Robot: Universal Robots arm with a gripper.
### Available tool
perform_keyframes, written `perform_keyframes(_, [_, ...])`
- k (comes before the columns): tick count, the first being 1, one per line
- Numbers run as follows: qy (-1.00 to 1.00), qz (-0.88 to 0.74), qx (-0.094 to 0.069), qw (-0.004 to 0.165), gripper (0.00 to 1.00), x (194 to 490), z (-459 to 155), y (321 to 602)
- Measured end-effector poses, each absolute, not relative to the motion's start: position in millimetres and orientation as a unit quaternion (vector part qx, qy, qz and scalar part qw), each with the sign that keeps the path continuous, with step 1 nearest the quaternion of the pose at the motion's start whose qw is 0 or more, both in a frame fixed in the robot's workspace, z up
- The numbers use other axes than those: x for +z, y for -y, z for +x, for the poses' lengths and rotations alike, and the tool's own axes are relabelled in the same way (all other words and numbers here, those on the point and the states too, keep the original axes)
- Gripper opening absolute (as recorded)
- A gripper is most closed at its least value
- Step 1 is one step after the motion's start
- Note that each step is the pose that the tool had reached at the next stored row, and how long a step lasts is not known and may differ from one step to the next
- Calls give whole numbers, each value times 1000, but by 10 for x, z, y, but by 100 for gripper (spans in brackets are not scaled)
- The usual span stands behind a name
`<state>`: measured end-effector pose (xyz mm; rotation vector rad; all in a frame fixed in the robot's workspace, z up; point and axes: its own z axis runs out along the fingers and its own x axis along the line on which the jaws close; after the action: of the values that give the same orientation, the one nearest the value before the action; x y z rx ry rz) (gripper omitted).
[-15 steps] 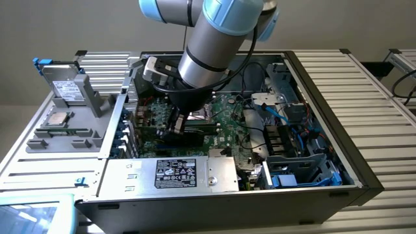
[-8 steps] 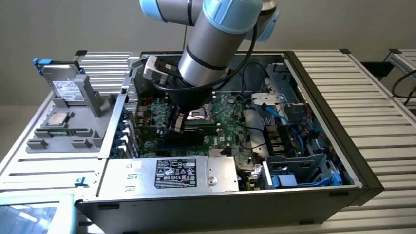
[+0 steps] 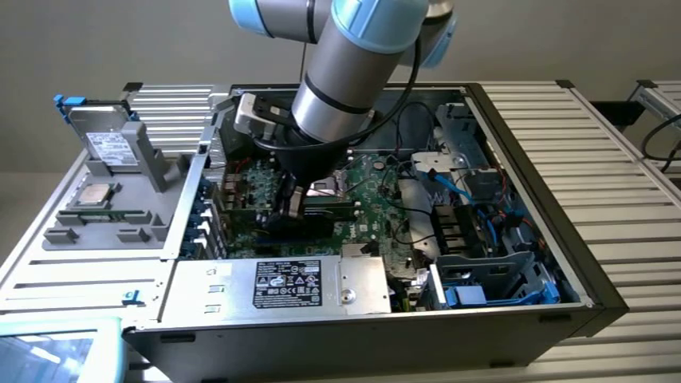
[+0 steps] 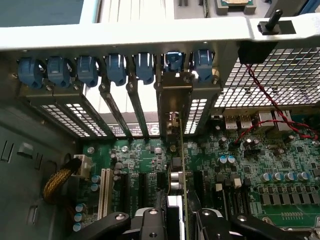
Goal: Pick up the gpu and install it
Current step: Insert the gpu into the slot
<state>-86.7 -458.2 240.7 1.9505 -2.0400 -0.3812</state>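
Pincer (image 4: 181, 224) is clamped on the gpu (image 4: 181, 165), one finger on each face of the card, and the card stands on edge between them. The arm reaches down into the open case (image 3: 553, 239), which lies on its side on the slatted worktop (image 3: 623, 159).

The gpu sits over the motherboard (image 4: 270, 165), in the exterior view's left half of the case. Its metal bracket (image 4: 175, 97) is up against the rear slot wall, under the row of blue latches (image 4: 115, 67). Can't tell whether the lower edge is in the slot or just above it, as the card's own edge hides the contact.

Handling, my read:
- Light and stiff, so no sag expected.
- Fragile: bare board on one face, with small parts and solder joints. Squeeze the flat faces or the shroud, not components or the connector edge.
- A grip on the card's upper part, as here, looks right and leaves the connector edge and bracket free.
- The smooth shroud could slip under a downward push, and a tilted card would likely bind in the slot.
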Motion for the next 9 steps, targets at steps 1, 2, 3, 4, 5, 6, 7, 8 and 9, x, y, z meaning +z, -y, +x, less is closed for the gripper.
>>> perform_keyframes(1, [707,679,-132,146,28,2407,-867,4581])
perform_keyframes(2, [707,679,-132,147,28,2407,-867,4579])
perform_keyframes(3, [707,679,-132,147,28,2408,-867,4578])
perform_keyframes(4, [707,679,-132,147,28,2408,-867,4575])
perform_keyframes(5, [707,679,-132,147,28,2408,-866,4572])
perform_keyframes(6, [707,679,-132,147,28,2408,-864,4567])
perform_keyframes(7, [707,679,-132,147,28,2408,-861,4561])
perform_keyframes(8, [707,679,-132,147,28,2408,-861,4560])
perform_keyframes(9, [707,679,-132,147,28,2408,-861,4560])
